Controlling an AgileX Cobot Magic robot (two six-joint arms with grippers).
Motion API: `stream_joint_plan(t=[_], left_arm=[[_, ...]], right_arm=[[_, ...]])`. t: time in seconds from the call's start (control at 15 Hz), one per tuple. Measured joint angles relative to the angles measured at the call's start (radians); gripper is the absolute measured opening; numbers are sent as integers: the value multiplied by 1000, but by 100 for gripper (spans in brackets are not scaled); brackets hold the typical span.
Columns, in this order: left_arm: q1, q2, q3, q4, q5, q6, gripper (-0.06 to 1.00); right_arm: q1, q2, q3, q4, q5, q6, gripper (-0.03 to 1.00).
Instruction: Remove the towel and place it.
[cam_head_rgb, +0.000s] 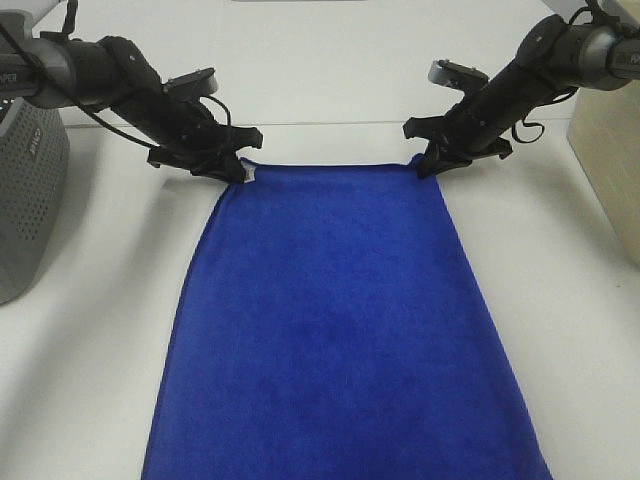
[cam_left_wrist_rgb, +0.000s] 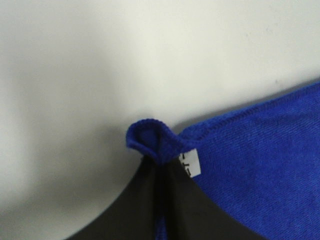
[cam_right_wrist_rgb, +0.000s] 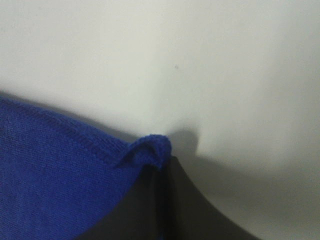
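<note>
A plain white matte surface (cam_head_rgb: 90, 330) carries everything, with a grey perforated housing (cam_head_rgb: 25, 200) at its left edge and a beige box (cam_head_rgb: 610, 170) at its right. The towel (cam_head_rgb: 340, 320) lies spread flat on it, a deep blue rectangle of plush nap with stitched hems. The left claw (cam_head_rgb: 243, 172) is clamped on the far left corner, just beside the white tag (cam_left_wrist_rgb: 190, 162). The right claw (cam_head_rgb: 424, 163) is clamped on the far right corner. Each pinch takes only a small curled fold of hem. The soft pile will likely slip out if the lift is quick. Uneven lifting would twist the cloth, and its trailing end may drag.
</note>
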Motion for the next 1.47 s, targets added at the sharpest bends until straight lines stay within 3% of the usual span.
stream_joint_plan(t=[0.33,0.8,1.27,1.47], left_arm=[[-7,-1,0,-1,-201,8,1],[-12,-1,0,-2,-378,165,1],[-17,2,-99,-2,-401,310,1],[-18,39,-143,-2,-396,322,1]], right_arm=[[3,1,-82,2,-120,-27,1],[7,1,-87,103,-257,-106,1],[9,1,-87,112,-374,-101,1],[9,7,-88,112,-390,-98,1]])
